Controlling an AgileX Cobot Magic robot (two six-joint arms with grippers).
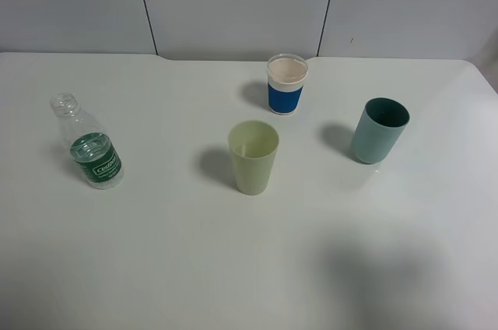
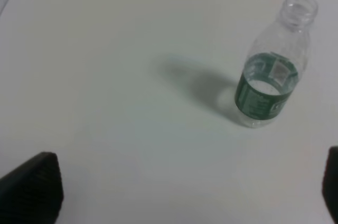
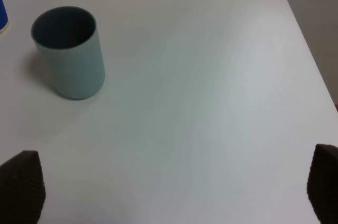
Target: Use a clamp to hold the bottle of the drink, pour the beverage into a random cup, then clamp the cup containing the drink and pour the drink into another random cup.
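The bottle [image 1: 92, 147] stands upright and uncapped at the table's left, clear with a green label and some liquid in its lower part. It also shows in the left wrist view [image 2: 269, 84], well ahead of my left gripper [image 2: 182, 192], which is open and empty. The white cup with the blue band [image 1: 286, 85] stands at the back centre. A pale green cup [image 1: 253, 157] stands in the middle. My right gripper [image 3: 173, 187] is open and empty, short of the teal tumbler [image 3: 69, 52]. Neither arm shows in the exterior high view.
The teal tumbler [image 1: 379, 130] stands upright at the right of the white table [image 1: 194, 268]. The table's right edge [image 3: 309, 49] runs beside the right gripper's area. A grey panelled wall [image 1: 233, 3] closes the back.
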